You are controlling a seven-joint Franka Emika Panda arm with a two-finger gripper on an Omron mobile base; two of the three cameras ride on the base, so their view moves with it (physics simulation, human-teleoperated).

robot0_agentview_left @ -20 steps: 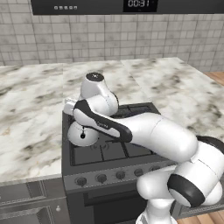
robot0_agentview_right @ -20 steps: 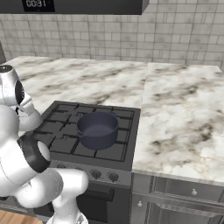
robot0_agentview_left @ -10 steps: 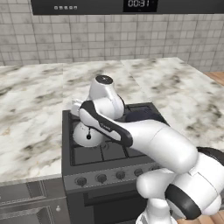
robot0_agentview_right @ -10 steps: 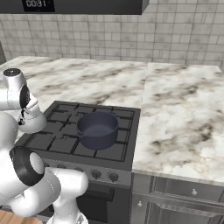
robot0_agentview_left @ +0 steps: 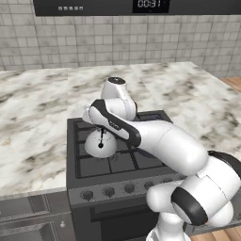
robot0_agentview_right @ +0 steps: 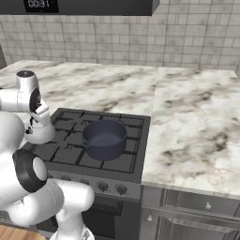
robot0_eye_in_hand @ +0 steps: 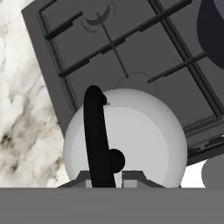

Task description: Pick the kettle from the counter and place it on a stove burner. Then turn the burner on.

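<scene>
The two-finger gripper point(robot0_eye_in_hand: 104, 176) is clenched on the thin black upright handle of the small silvery-white dome-shaped kettle point(robot0_agentview_left: 100, 142), which sits over the front left of the dark grey cooktop point(robot0_agentview_right: 124, 161), left of the dark blue-grey round pot point(robot0_agentview_right: 104, 138). Released off-centre, the kettle might rock on the black cast-iron grates point(robot0_eye_in_hand: 114, 48). Its handle stands upright, arching roughly front to back.

Open grates at the lower left of the stove point(robot0_agentview_right: 136, 140) around the kettle point(robot0_agentview_left: 100, 142), blocked toward frame centre by the pot point(robot0_agentview_right: 104, 139), with bare counter point(robot0_agentview_right: 197, 122) at right.
</scene>
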